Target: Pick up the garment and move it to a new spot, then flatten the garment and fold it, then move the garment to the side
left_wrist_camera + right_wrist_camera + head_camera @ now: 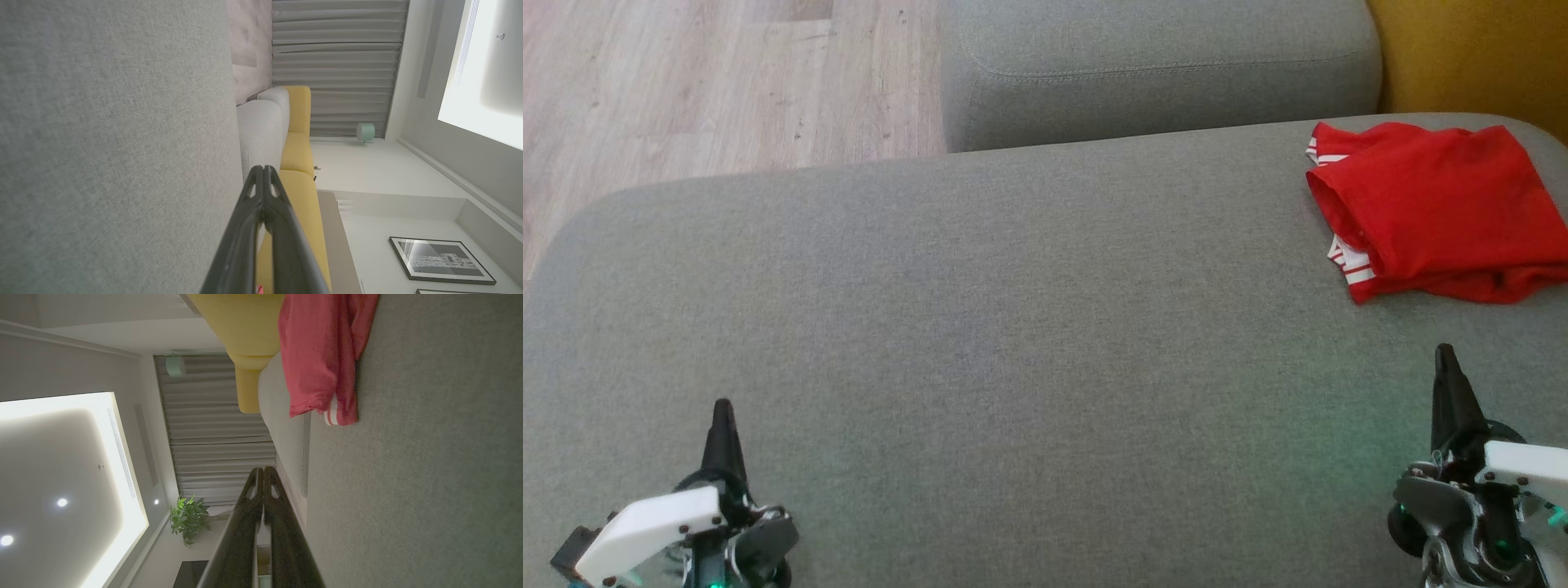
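You had the red garment (1437, 208) lying at the far right of the grey cushion (1013, 310), ahead of the right fingers (1450, 384) and apart from them, with bare cushion between. The left fingers (723, 425) sat at the near left, well apart from it across the cushion. Both pairs were pressed together with nothing in them, tips pointing away from you. The garment looked folded into a rough, rumpled block, one rolled edge facing left, with white-striped trim at its left corners. Your head view gave the layout from above: the wooden floor (686, 82) at the upper left and a second grey cushion (1160, 65) behind. Your right wrist view took the garment (318, 351) edge-on beyond its closed fingers (245, 522), the cloth lying slack with a striped cuff on the cushion. Your left wrist view looked past its closed fingers (241, 237) along the cushion to a yellow sofa (300, 163), grey curtains (339, 61) and a framed picture (441, 261).
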You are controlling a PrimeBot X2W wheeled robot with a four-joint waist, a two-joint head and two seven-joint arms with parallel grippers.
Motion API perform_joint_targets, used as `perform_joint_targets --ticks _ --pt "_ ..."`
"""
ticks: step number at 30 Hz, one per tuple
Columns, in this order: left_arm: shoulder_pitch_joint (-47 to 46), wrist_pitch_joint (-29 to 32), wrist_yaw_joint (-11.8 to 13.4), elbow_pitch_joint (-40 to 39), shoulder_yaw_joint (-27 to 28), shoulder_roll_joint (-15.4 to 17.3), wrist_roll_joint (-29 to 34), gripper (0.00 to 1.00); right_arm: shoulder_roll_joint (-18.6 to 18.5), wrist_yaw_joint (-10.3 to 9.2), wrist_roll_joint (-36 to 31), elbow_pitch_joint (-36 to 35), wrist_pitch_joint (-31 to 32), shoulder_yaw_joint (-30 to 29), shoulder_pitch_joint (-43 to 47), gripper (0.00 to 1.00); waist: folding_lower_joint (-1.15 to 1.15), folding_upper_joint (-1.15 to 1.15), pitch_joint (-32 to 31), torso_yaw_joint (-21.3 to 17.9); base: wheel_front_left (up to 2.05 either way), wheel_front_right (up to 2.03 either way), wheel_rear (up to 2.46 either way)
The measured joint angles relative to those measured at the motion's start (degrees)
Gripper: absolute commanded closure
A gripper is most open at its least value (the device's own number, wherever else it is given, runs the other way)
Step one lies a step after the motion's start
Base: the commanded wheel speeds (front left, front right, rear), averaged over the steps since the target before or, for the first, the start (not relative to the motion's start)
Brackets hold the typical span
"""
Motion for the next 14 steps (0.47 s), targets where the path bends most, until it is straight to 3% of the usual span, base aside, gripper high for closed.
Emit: perform_joint_targets --ticks 14 --pt "0.0 0.0 0.0 0.0 0.0 0.0 0.0 1.0 0.0 0.0 0.0 0.0 0.0 0.0 0.0 1.0 0.0 0.0 0.0 0.0 0.0 0.0 0.0"
